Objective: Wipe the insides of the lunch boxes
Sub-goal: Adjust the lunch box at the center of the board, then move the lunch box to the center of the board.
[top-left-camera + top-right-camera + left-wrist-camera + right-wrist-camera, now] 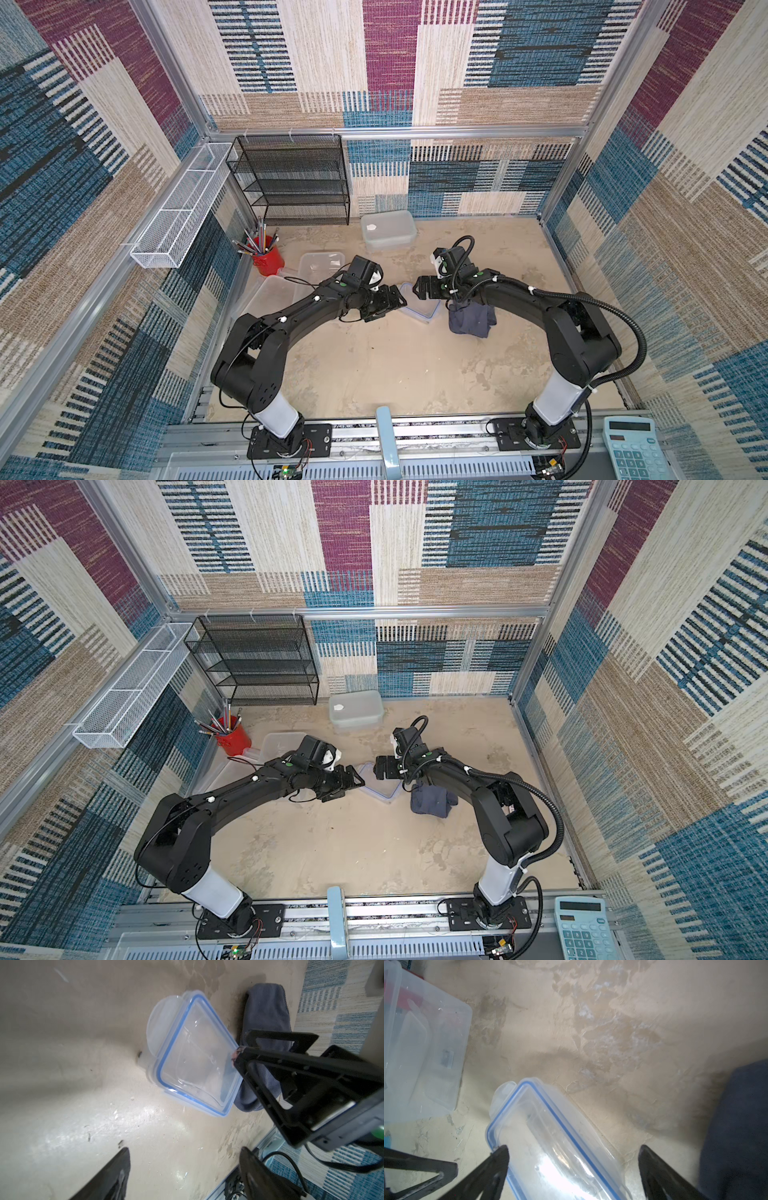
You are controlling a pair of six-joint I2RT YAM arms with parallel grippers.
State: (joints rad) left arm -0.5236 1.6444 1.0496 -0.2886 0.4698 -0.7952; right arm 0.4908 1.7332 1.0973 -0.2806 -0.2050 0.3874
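Seemingly midway: the large translucent plastic tub [322, 264] stands open at left, the medium green-rimmed box [388, 230] sits lidded at far centre, and the small blue-rimmed clear box [422, 309] lies centre between the empty, wide-open left gripper [184, 1149] and right gripper [574, 1147], the grey-blue cloth [471, 320] unheld just right.

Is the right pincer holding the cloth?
No: the right pincer is open and empty, and the cloth lies on the table beside it.
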